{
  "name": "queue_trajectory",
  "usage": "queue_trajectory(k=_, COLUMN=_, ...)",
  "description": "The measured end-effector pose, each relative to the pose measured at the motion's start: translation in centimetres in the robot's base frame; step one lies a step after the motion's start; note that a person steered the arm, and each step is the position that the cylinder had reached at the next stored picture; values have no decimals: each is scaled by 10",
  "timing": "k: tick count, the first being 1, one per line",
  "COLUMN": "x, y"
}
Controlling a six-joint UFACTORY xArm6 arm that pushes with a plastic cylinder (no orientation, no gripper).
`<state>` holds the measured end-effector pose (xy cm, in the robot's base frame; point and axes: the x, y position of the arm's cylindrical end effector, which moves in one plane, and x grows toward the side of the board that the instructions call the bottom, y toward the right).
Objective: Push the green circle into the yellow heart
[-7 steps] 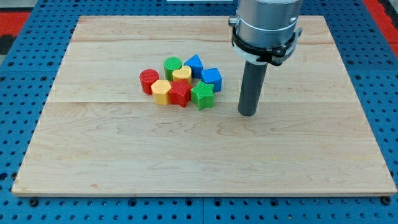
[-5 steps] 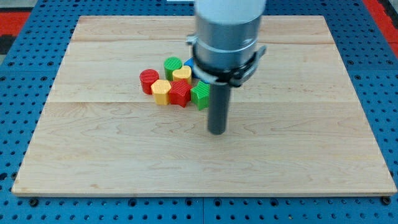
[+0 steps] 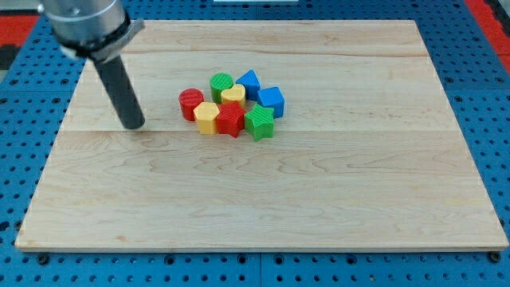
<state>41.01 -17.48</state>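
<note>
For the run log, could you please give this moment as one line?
my tip: left of cluster, touching no block | green circle: against yellow heart | red circle: nearest tip

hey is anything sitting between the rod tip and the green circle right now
Yes. My tip is at the view's left of the cluster, and the red circle lies roughly between it and the green circle, which already touches the yellow heart.

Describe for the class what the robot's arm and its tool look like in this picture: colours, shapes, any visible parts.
The arm's end is a broad grey metallic cylinder with a black collar around its lower edge. From it extends a straight, dark grey, round rod, much narrower than the cylinder, ending in my tip. No cables or markings can be made out.
</note>
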Motion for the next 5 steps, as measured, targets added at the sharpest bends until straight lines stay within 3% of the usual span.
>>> queue_trajectory(k=2, x=-79, y=53)
queue_trajectory(k=3, x=-69, y=106)
queue_trajectory(k=4, x=-23, y=107)
queue_trajectory(k=5, x=-10, y=123)
